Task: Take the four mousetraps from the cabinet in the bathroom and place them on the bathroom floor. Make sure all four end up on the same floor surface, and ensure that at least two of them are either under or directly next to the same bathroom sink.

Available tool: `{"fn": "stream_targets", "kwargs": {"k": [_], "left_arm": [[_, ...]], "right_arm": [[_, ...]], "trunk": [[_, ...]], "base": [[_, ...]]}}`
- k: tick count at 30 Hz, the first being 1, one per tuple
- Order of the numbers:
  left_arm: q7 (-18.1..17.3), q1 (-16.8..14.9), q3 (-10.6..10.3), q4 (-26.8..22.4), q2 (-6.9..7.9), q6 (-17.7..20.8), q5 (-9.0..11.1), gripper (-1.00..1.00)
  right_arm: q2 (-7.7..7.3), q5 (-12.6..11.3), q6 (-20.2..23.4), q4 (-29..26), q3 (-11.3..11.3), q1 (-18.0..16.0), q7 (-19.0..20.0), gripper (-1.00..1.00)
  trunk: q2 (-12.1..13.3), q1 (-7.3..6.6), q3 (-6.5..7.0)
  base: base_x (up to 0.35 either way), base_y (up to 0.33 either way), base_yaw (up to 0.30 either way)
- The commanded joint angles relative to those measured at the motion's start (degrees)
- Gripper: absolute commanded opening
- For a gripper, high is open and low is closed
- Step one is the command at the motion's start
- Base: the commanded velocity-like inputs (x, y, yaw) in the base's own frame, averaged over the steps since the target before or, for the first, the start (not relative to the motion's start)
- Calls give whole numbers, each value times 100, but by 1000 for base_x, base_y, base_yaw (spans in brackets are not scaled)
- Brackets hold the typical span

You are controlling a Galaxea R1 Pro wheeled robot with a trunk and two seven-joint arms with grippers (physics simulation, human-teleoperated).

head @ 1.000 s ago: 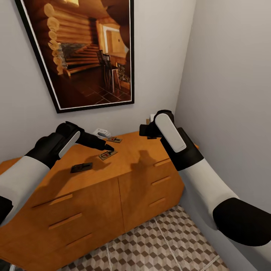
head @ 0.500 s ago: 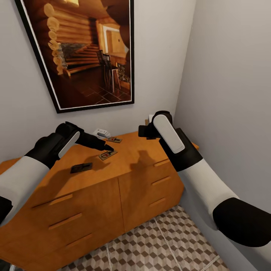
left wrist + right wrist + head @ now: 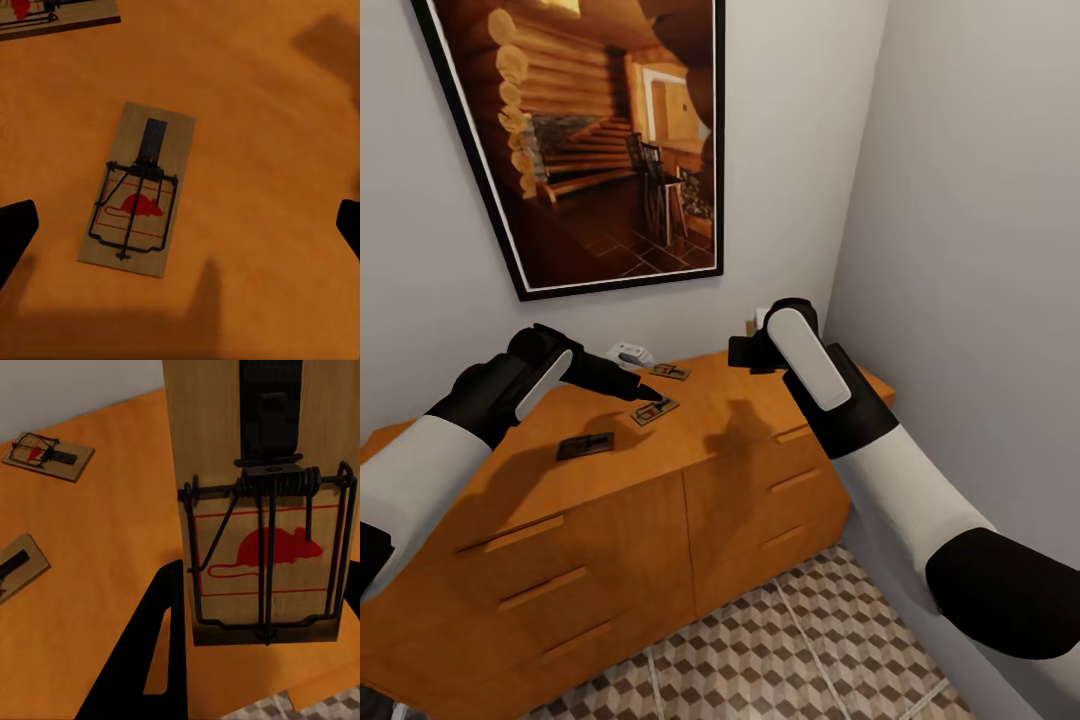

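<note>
Three mousetraps lie on the orange-brown cabinet (image 3: 610, 520): one near the wall (image 3: 670, 371), one in the middle (image 3: 655, 410) and one further left (image 3: 584, 446). My left gripper (image 3: 645, 393) hovers open just above the middle mousetrap (image 3: 139, 191), its dark fingertips (image 3: 15, 232) wide apart on either side of it, not touching. My right gripper (image 3: 743, 352) is raised over the cabinet's right part, shut on another mousetrap (image 3: 262, 510), which hangs close before its camera. The bathroom floor (image 3: 780, 650) with its cube pattern lies in front of the cabinet. The sink is out of view.
A large framed picture (image 3: 580, 140) hangs on the wall behind the cabinet. A small white object (image 3: 630, 353) rests on the cabinet top by that wall. The grey side wall (image 3: 980, 250) stands close on the right of my right arm.
The whole picture has shifted slightly, so the camera moved. My right gripper edged a little to the left with its mousetrap. The left arm moved with the camera, and the three lying traps stayed put.
</note>
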Motion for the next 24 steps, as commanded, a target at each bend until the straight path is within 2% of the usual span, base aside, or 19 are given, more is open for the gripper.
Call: {"fn": "stream_targets", "kwargs": {"k": [1, 12, 24], "left_arm": [[-28, -7, -12, -5, 5, 11, -18, 100], [-27, -7, -15, -5, 13, 9, -26, 100], [-27, -7, -11, -8, 7, 9, -27, 100]], "right_arm": [[1, -56, 18, -2, 4, -2, -55, -100], [10, -54, 17, -2, 4, 15, -61, -100], [13, -48, 17, -12, 8, 15, -61, -100]], "trunk": [[-3, 0, -6], [-3, 0, -6], [-3, 0, -6]], "base": [[0, 8, 0], [3, 4, 0], [96, 70, 0]]}}
